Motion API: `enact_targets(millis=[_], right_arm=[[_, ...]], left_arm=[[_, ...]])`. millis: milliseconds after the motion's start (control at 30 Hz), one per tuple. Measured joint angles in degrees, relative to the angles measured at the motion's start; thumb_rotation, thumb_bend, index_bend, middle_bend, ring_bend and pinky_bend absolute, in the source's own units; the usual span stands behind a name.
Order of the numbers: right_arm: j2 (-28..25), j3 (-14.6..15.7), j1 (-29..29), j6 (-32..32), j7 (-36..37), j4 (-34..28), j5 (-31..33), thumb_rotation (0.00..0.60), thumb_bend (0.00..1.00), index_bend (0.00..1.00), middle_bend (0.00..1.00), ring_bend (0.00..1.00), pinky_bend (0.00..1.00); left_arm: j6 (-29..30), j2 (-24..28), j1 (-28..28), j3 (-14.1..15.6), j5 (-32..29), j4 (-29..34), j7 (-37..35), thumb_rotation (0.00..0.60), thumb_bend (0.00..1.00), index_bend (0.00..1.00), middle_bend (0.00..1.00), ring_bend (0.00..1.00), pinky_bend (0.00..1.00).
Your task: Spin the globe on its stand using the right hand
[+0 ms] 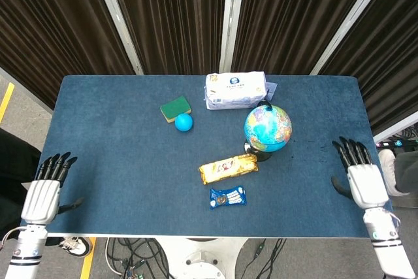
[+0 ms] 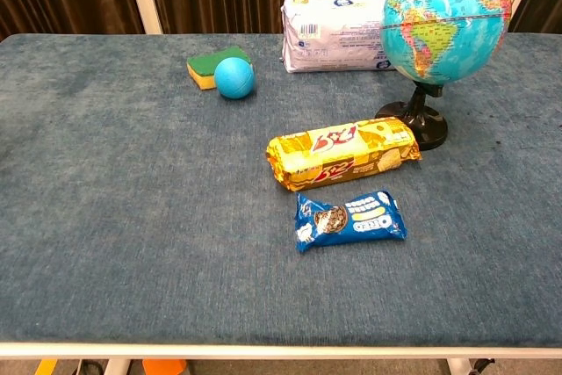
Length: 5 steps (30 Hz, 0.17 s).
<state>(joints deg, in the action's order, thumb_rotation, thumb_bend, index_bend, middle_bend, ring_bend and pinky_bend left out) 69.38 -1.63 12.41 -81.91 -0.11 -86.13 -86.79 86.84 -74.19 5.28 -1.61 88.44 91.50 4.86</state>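
Observation:
A small globe (image 1: 268, 127) (image 2: 446, 18) stands on its black stand (image 2: 420, 123) right of the table's middle, blue with coloured continents. My right hand (image 1: 363, 180) hovers near the table's right front edge, well clear of the globe, fingers spread and empty. At the left front edge my left hand (image 1: 44, 193) hovers with fingers apart, holding nothing. Neither hand shows in the chest view.
A yellow biscuit pack (image 1: 228, 168) (image 2: 342, 152) lies just in front of the globe's stand, a blue Oreo pack (image 1: 228, 196) (image 2: 349, 219) nearer me. A white tissue pack (image 1: 235, 89), a green-yellow sponge (image 1: 175, 107) and a blue ball (image 1: 183, 122) sit behind.

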Motion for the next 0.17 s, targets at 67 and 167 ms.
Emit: enact_targets(millis=[67, 167], right_arm=[[0.4, 1.7, -1.7, -2.0, -0.1, -0.1, -2.1, 0.6, 0.24, 0.0, 0.0, 0.0, 0.0], [1.0, 3.8, -3.8, -4.3, 0.0, 0.1, -4.6, 0.6, 0.24, 0.0, 0.0, 0.0, 0.0]], left_arm=[[0.2, 0.3, -0.1, 0.0, 0.0, 0.2, 0.0, 0.6, 0.06, 0.13, 0.07, 0.0, 0.08], [0.7, 0.6, -0.3, 0.0, 0.1, 0.4, -0.2, 0.6, 0.06, 0.13, 0.07, 0.0, 0.08]])
